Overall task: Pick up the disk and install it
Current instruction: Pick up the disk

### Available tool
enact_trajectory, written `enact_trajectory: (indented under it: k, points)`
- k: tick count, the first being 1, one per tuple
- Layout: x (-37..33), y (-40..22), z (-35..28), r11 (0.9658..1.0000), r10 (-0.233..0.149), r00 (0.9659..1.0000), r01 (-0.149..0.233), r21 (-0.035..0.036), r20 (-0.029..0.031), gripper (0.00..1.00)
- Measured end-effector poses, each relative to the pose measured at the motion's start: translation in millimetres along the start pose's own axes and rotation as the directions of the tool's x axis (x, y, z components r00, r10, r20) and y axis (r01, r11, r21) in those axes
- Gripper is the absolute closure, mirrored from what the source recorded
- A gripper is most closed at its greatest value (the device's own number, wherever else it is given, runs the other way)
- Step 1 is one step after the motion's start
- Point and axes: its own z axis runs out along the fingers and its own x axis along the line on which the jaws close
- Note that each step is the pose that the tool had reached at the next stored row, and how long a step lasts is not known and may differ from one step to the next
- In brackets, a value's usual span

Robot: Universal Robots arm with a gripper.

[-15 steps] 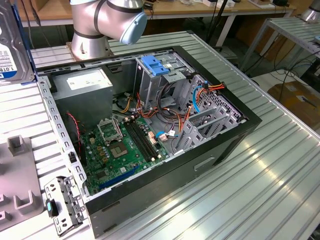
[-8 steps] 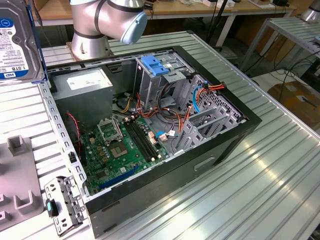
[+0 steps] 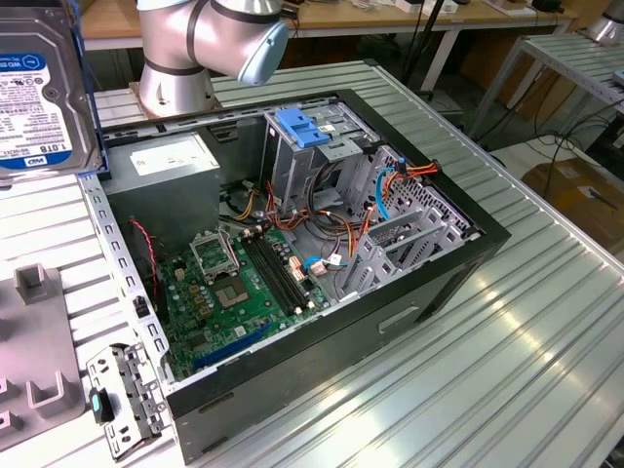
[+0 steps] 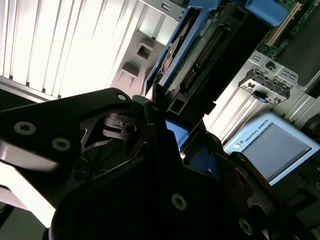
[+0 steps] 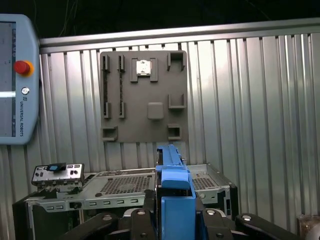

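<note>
Blue plastic shows right between the jaws: it is the side rail (image 5: pixel 175 207) of the disk (image 3: pixel 39 88). In the first wrist view the black jaws sit tight on both sides of that rail, so I say they are clamped on the disk. The disk is up in the air, off the tabletop (image 3: pixel 526 370), high at the exterior view's left, with its white and blue label facing the camera. In the second wrist view the disk (image 4: pixel 200 57) shows its dark edge with the plug pins.

Past the disk, the first wrist view looks at the grey holder plate (image 5: pixel 145 95) on the tabletop. To the exterior view's right of the disk sits the open computer case (image 3: pixel 390 327). Its green board (image 3: pixel 234 288) is near, and its metal drive cage (image 3: pixel 327 161) is far, with a blue tab (image 3: pixel 300 127) on top.

I think the picking up is done and the carrying step is in hand. Putting the disk in calls for lining it up straight with the cage slot, rails level. It also calls for a slow, soft push so nothing jams.
</note>
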Motion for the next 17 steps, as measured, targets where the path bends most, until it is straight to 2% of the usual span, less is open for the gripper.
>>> enact_trajectory:
  k: [9,11,17]
  points:
    - [-2.0,-24.5,1.4,1.0000,0.000,1.0000,0.000,-0.0026,-0.0002,0.64]
    - [-2.7,-32.9,1.9,1.0000,0.000,1.0000,0.000,-0.0035,-0.0002,0.64]
    - [-3.9,-47.9,2.6,1.0000,0.000,1.0000,0.000,-0.0053,-0.0004,0.64]
